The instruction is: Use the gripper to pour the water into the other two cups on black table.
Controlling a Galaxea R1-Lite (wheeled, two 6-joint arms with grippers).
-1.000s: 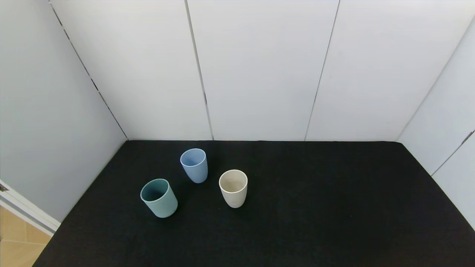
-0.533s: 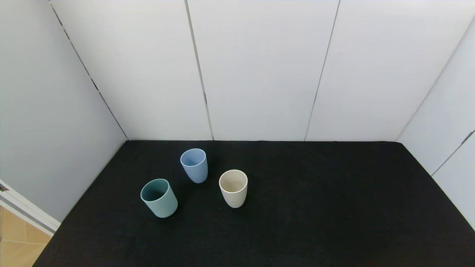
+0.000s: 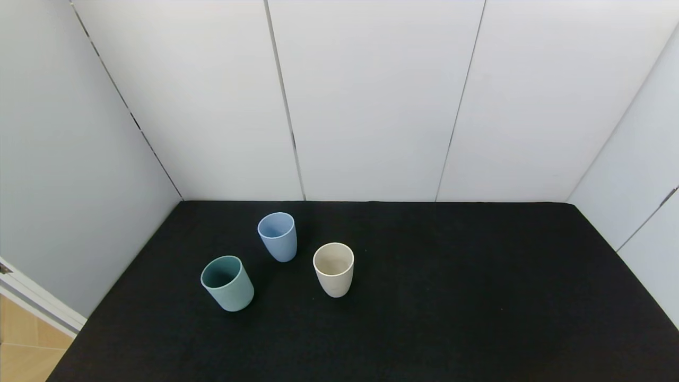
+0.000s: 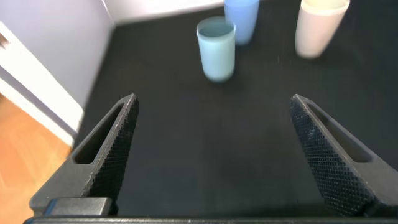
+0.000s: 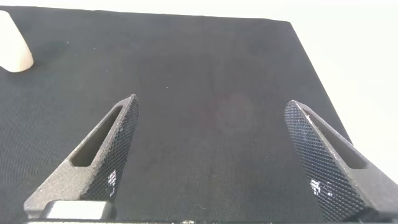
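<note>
The left gripper (image 4: 214,155) hangs low over the near left part of the black table (image 3: 451,297), jaws spread wide and holding nothing; it does not show in the head view. The right gripper (image 5: 214,155) hangs over the bare right side, jaws equally wide and empty.

Nearest the left gripper stands the teal-green cup (image 3: 227,283), upright. Judged from the task, this is the pouring cup; whether it holds water cannot be told.

Just beyond it stand the cream-beige cup (image 3: 333,269) and, farthest back, the light blue cup (image 3: 277,236), both upright and near one another without touching.

Risks:
- An off-centre approach may let one fingertip strike the teal-green cup's wall and tip it, spilling the contents.
- A weak grip on the tapered wall may let the cup slip during lift.
- The receiving cups stand close, so a swinging cup or finger may knock either over.
- A fast tilt may overshoot a narrow rim.
</note>
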